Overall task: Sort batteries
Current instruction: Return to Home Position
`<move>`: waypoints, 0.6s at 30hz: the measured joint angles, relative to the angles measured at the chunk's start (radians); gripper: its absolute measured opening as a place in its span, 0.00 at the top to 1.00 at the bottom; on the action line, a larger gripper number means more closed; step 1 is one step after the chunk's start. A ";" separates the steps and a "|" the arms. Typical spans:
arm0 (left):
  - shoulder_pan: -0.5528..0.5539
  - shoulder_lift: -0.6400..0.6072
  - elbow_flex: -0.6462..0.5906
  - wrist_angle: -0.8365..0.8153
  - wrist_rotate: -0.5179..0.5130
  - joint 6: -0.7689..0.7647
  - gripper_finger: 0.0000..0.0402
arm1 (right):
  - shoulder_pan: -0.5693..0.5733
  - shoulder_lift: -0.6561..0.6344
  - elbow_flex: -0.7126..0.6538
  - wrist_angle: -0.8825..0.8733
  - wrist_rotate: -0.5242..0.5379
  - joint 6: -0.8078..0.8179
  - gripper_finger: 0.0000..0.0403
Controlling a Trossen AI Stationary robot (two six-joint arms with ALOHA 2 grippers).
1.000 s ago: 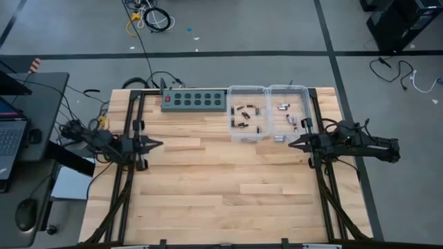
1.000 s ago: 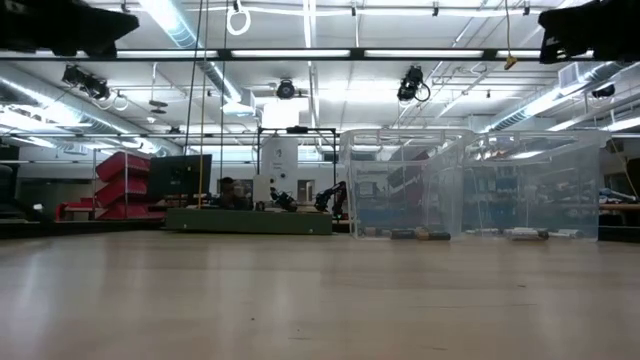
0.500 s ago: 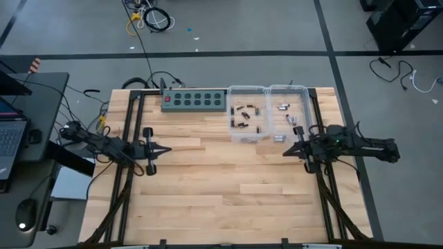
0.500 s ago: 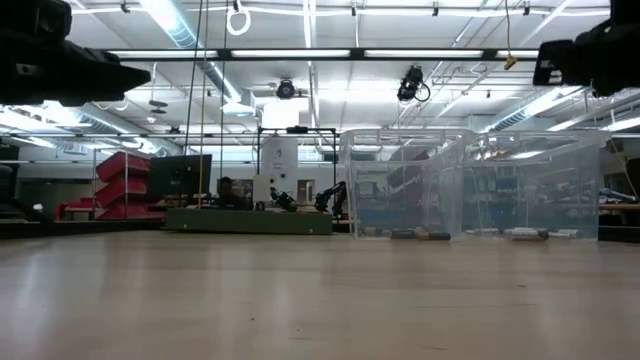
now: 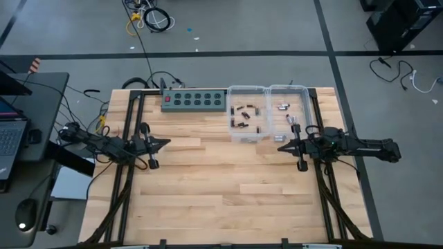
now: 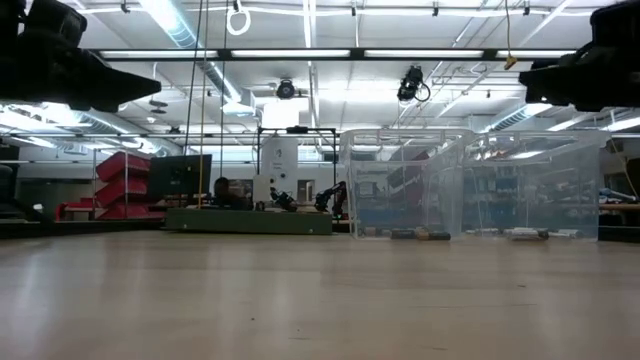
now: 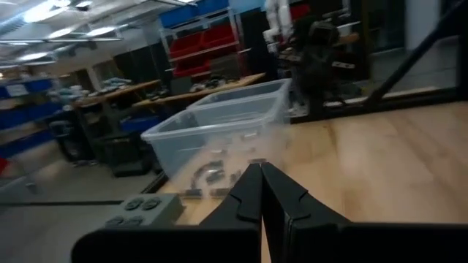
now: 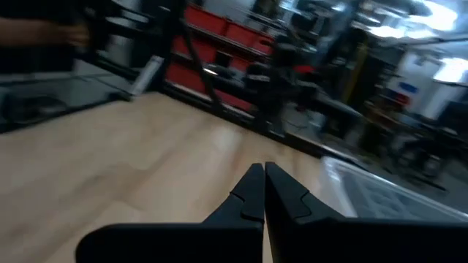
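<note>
From above, the left gripper [image 5: 165,142] hangs over the left side of the wooden table [image 5: 221,200], pointing toward the middle. The right gripper [image 5: 279,148] faces it from the right side, its tip near the front wall of two clear bins. These bins stand touching, side by side, at the far right of the table. The inner bin [image 5: 247,88], next to the green power strip [image 5: 194,100], holds the dark batteries [image 5: 241,117]. The outer bin [image 5: 289,87] holds the silvery batteries [image 5: 284,107].

From table height, both grippers sit high above the wood, the left gripper [image 6: 155,84] at the upper left and the right gripper [image 6: 522,70] at the upper right. The dark batteries [image 6: 420,235] lie on the floor of the inner bin [image 6: 400,170], and the silvery batteries [image 6: 527,235] lie on the floor of the outer bin [image 6: 540,170].

In the left wrist view, the two fingers [image 7: 248,193] are pressed together with nothing between them. Beyond them are the inner bin [image 7: 212,135] with its dark batteries [image 7: 212,174] and the power strip [image 7: 139,208].

In the right wrist view, the fingers [image 8: 245,197] are likewise clenched on nothing, above bare wood. A blurred bin corner shows to one side.
</note>
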 joint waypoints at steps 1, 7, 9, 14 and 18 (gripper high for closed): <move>0.000 0.000 0.000 0.002 -0.021 0.008 1.00 | 0.000 0.000 0.000 0.000 0.028 0.001 1.00; 0.000 0.000 0.000 0.009 -0.049 0.008 1.00 | 0.000 0.000 0.000 0.002 0.065 -0.012 1.00; 0.000 0.000 0.000 0.008 -0.048 0.008 1.00 | 0.000 0.000 0.000 0.002 0.065 -0.012 1.00; 0.000 0.000 0.000 0.009 -0.048 0.008 1.00 | 0.000 0.000 0.000 0.003 0.065 -0.013 1.00; 0.000 0.000 0.000 0.010 -0.048 0.008 1.00 | 0.000 0.000 0.000 0.003 0.065 -0.014 1.00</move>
